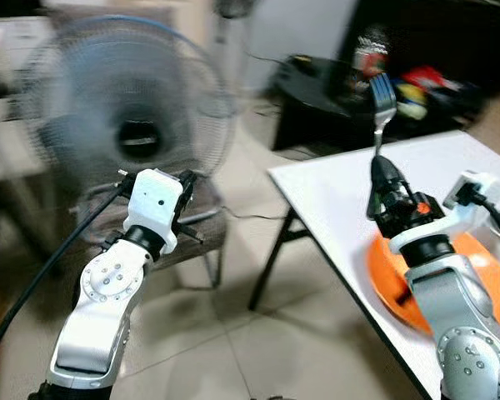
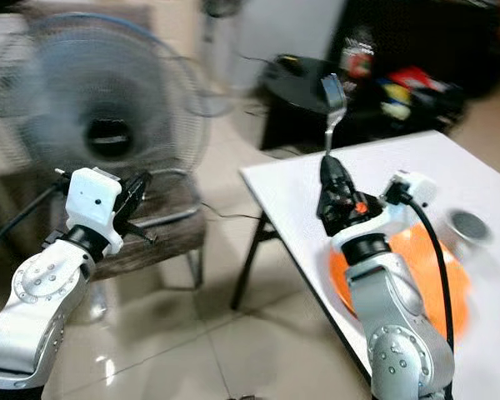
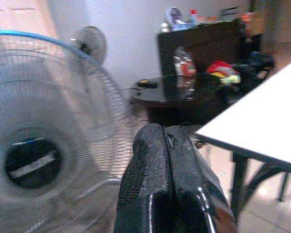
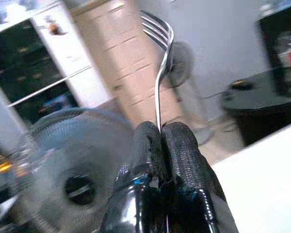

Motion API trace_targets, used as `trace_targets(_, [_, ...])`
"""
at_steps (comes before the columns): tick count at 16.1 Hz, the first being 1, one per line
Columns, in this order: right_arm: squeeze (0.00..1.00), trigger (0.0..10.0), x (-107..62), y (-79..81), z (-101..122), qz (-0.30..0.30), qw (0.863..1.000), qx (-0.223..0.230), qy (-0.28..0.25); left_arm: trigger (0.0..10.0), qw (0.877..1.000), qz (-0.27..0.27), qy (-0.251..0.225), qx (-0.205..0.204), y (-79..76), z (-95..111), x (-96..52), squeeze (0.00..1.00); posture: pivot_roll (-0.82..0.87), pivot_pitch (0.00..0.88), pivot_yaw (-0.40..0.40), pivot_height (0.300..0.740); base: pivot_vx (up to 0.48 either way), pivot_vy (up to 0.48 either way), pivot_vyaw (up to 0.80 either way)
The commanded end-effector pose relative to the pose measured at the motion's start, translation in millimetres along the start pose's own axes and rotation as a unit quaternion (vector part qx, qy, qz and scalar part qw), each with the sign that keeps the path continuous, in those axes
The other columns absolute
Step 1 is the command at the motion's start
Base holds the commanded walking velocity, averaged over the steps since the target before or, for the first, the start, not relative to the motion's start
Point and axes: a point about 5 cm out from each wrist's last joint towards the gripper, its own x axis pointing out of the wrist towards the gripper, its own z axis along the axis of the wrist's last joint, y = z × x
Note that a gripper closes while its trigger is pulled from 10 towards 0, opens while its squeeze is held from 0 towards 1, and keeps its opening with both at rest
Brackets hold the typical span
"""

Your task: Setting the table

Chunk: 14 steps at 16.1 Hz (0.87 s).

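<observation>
Table: a white table [image 1: 333, 196] fills the 3 to 5 o'clock part of the head views, its near corner pointing toward 9 o'clock and its dark legs standing on the floor.
Floor: pale glossy tiles [image 1: 225, 333], with a thin cable trailing across them near the table leg.
Room: a large standing fan [image 1: 137, 125] with a blue rim sits at 10 o'clock, blurred; a second, smaller fan [image 3: 89, 43] stands farther back by the wall. A round black side table [image 2: 304, 79] sits at 12 o'clock, with dark shelving and colourful clutter behind it at 1 o'clock.
Plate: an orange plate [image 1: 387, 271] lies on the white table at 4 o'clock, partly hidden by the right arm.
Cup: a small metal cup [image 2: 468, 223] stands on the table just beside the plate, toward 3 o'clock, blurred.
Right gripper [image 1: 382, 171]: raised above the table edge near the plate, fingers pressed together on the handle of a fork.
Fork [image 1: 383, 100]: held upright, tines at the top, pointing to 12 o'clock, clear of the table.
Left gripper [image 3: 167, 141]: raised in front of the large fan at 9 o'clock, well apart from the table, its two fingers pressed together with nothing between them.
</observation>
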Motion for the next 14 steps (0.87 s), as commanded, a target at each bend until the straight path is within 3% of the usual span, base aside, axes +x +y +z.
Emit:
trace_targets(1, [0.0,10.0,-1.2,-3.2,7,-0.014,1.0,-0.008,-0.019,10.0,1.0,0.002,-0.004,-0.004,-0.2,2,3.1,0.0,0.05,0.0,-0.089,0.74,0.0,0.0,-0.8])
trace_targets(4, [0.0,10.0,-3.4,-14.4,12,-0.058,0.998,-0.013,-0.034,10.0,1.0,0.005,0.0,-0.006,0.8,0,5.8,0.0,0.04,0.0,-0.078,0.74,0.0,0.0,-0.79])
trace_targets(14, [0.0,10.0,-5.9,-21.9,16,-0.088,0.995,-0.022,-0.041,10.0,1.0,0.012,0.007,-0.002,3.7,-3,10.3,0.0,0.03,0.0,-0.072,0.74,0.0,0.338,-0.79])
